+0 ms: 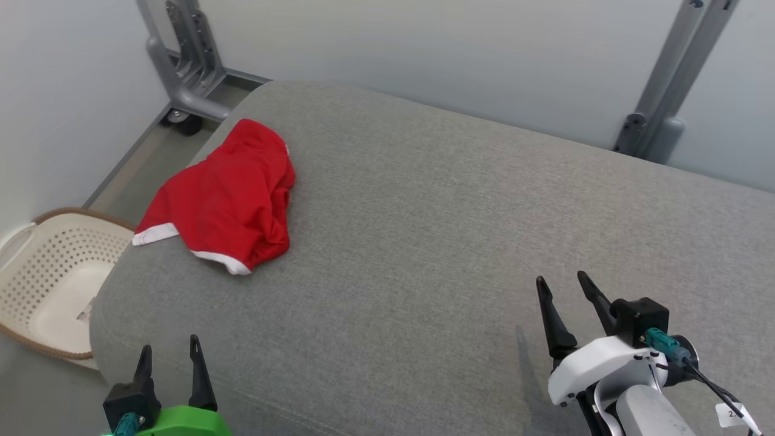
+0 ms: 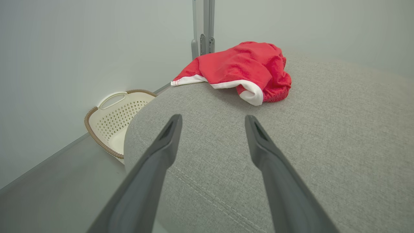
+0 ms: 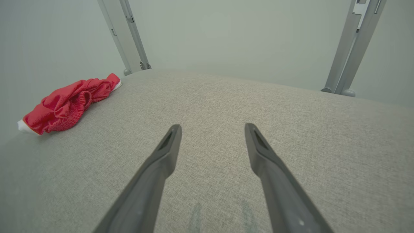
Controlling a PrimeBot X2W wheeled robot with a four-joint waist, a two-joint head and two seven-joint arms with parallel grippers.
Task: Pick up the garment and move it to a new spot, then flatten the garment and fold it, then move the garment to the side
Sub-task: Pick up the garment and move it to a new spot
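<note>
the red garment lies crumpled near the grey cushion's left edge, a basket on the floor beside it, both the left gripper and the right gripper spread wide and holding nothing.

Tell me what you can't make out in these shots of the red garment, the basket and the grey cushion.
Garment: head view, bunched up; its own folds hide its underside and full shape.
Basket: head view, cut off by the left edge; the cushion hides its near right side.
Paper in the basket: head view, too small to read.
Tag on the right arm's cable: head view, print too small to read.
</note>
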